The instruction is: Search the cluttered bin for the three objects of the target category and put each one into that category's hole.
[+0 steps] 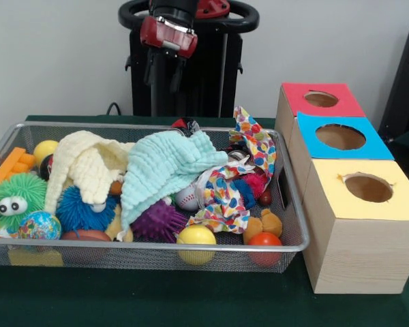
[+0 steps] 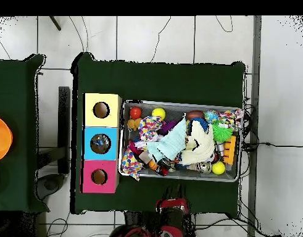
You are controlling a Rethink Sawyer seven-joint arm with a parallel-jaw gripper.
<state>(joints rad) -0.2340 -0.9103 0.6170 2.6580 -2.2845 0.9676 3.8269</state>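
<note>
Front view: the pincer (image 1: 169, 71) hangs at the upper middle, above the bin (image 1: 286, 197); the toys lie below it. It is open, not clenched.

Evenly and softly lit in the front view; no hard shadows. Faint shading under the wire bin (image 1: 286, 245) along the green table (image 1: 150, 300) at the lower frame. Mild glare on the yellow ball (image 1: 196, 236) and red ball (image 1: 264, 240) at lower centre. Slightly soft focus throughout, softest at the upper edge around the gripper (image 1: 169, 71). Overhead view bright on the pale floor (image 2: 172, 37) at the top, dark over the table. Fine detail inside the bin smeared.
</note>
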